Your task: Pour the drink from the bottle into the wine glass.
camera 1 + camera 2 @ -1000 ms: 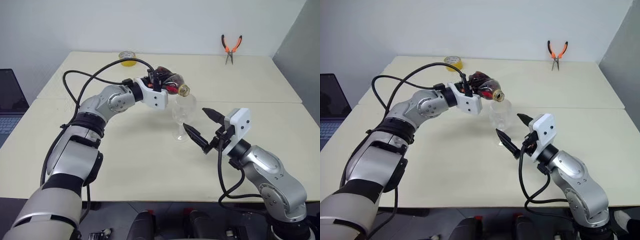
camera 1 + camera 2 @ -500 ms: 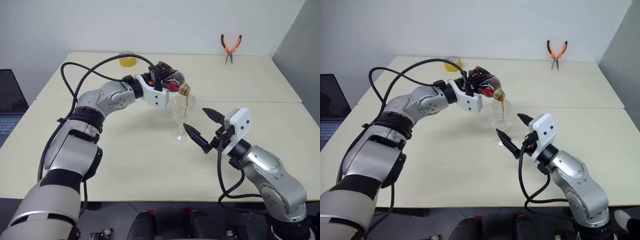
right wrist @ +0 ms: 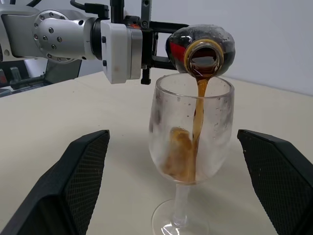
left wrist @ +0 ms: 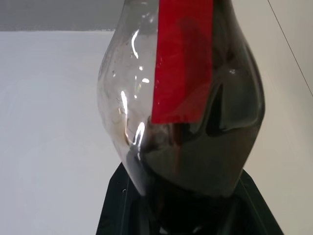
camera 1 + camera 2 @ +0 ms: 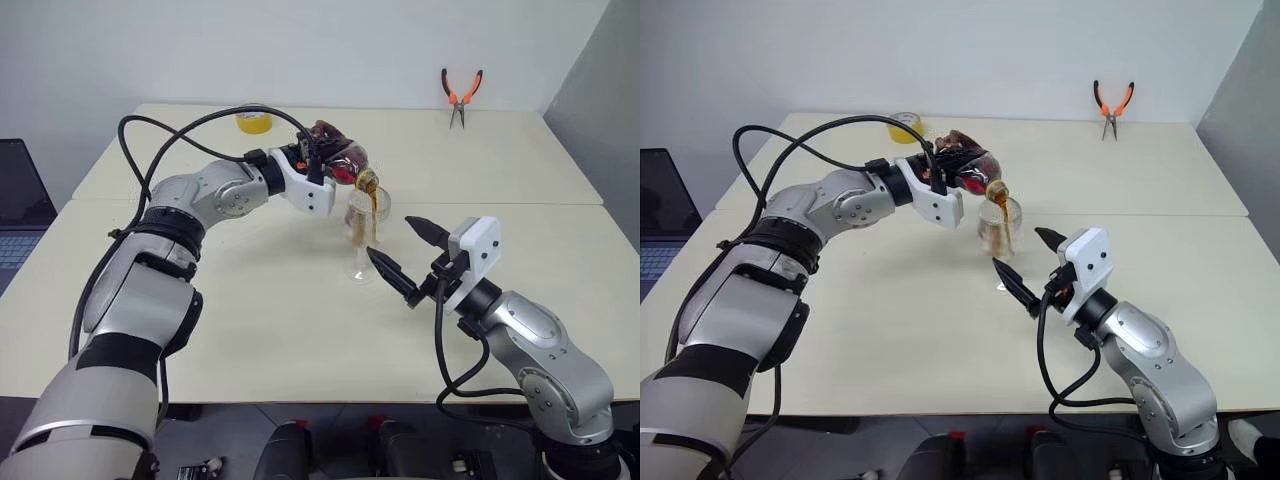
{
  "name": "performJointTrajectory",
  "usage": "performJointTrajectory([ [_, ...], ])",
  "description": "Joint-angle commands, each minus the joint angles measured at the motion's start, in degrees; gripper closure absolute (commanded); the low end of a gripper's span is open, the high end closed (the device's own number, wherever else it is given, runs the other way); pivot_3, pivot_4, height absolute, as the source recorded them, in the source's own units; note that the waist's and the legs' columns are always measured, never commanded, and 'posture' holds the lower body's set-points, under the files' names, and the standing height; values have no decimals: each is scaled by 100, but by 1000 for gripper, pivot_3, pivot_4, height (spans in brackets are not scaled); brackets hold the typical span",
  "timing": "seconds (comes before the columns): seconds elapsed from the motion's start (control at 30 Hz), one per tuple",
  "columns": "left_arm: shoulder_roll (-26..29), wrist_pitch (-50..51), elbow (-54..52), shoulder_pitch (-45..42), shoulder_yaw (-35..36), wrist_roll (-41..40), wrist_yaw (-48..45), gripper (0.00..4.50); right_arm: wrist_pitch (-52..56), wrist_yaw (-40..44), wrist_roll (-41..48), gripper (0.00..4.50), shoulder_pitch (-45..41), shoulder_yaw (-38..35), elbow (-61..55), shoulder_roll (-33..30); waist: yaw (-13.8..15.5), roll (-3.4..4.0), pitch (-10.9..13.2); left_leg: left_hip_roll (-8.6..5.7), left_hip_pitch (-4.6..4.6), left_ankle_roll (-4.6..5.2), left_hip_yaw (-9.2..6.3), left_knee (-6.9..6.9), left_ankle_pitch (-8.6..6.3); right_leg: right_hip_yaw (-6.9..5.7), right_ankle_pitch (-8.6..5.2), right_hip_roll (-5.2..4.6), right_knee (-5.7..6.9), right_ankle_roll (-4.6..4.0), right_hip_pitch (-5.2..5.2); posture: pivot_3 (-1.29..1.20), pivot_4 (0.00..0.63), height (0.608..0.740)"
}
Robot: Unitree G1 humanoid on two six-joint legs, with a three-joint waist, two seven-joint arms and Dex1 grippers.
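1. Right wrist view puts you right in front of it: the bottle (image 3: 201, 49) is tipped mouth-down over the wine glass (image 3: 190, 147), its mouth just above the rim, with no cap on the opening.
2. A thin brown stream of the drink (image 3: 197, 110) runs from the mouth into the bowl, and a foamy pool sits at the bottom of it.
3. The left gripper (image 5: 312, 165) is clenched on the bottle's body, the arm reaching across the table (image 5: 250, 310) from the left.
4. From the left wrist view, the bottle's bulbous shoulder (image 4: 181, 103) looms close with its red label mark (image 4: 183, 58); dark liquid lies along one side and the other side is clear.
5. The glass stands upright on its foot near the middle of the table, its stem (image 3: 182, 203) unheld.
6. The right gripper (image 5: 400, 255) hovers just beside the glass, on the near right side of it, fingers spread wide with nothing between them; from its own camera, the two fingers (image 3: 80, 171) stand either side of the glass without touching it.
7. Farther back, a yellow tape roll (image 5: 254, 120) sits at the table's far edge.
8. Orange-handled pliers (image 5: 461, 95) lie toward the far right.
9. A laptop (image 5: 20, 215) shows at the left edge.
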Motion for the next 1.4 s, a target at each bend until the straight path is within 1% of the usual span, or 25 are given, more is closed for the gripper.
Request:
performJointTrajectory([
  [0.03, 107, -45, -44, -290, 10, 19, 220, 3736, -102, -10, -42, 0, -9, 6, -138, 23, 0, 0, 0, 0, 0, 0, 0, 0, 0, 0, 0, 0, 0, 0, 0, 0, 150, 740],
  [0.63, 142, -115, -21, -410, -22, 23, 462, 3737, -103, -12, -53, 0, 59, 28, -180, 10, -1, 0, 0, 0, 0, -10, 3, 1, 6, 1, 0, 0, 3, 0, -1, 0, 150, 740],
  [1.4, 256, -78, -6, -409, -51, 130, 547, 3744, -131, 29, -41, 0, 96, 27, -156, 28, -1, 0, 0, 0, 1, -14, 5, 3, 8, 2, 0, -1, 8, 0, -3, 0, 150, 740],
])
